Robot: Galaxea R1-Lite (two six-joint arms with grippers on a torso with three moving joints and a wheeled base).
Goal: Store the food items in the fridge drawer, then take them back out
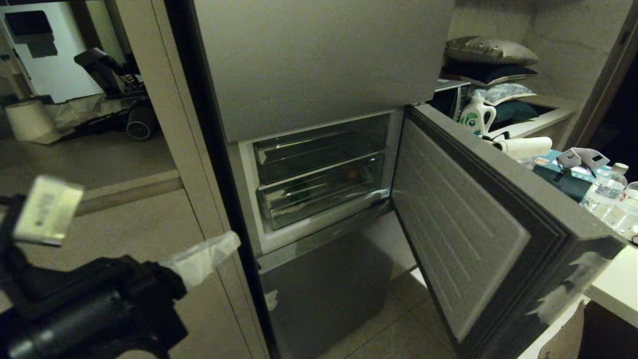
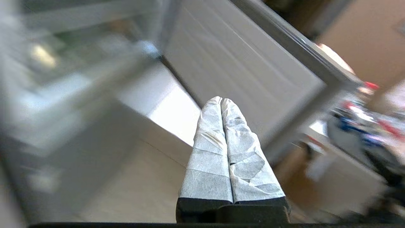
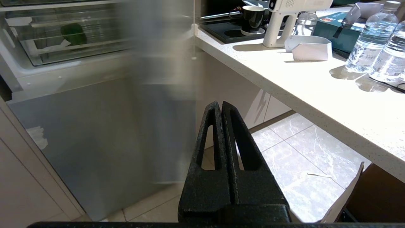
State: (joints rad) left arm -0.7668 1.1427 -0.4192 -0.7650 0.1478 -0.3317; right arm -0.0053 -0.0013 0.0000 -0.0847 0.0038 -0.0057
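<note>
head: dim, murky | left wrist: bright, motion-blurred | right wrist: bright, glare on counter (image 3: 303,79)

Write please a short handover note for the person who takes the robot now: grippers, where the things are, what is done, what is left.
Left gripper: shut, empty, in the air before the fridge.
Right gripper: shut, empty, low beside the counter.
Fridge door: open. Fridge drawer: pushed in.
Food: an orange-brown ball and a green item show through the clear drawer fronts.
Done: storing, it seems.
Left: pull the drawer out, take the food back out.
</note>
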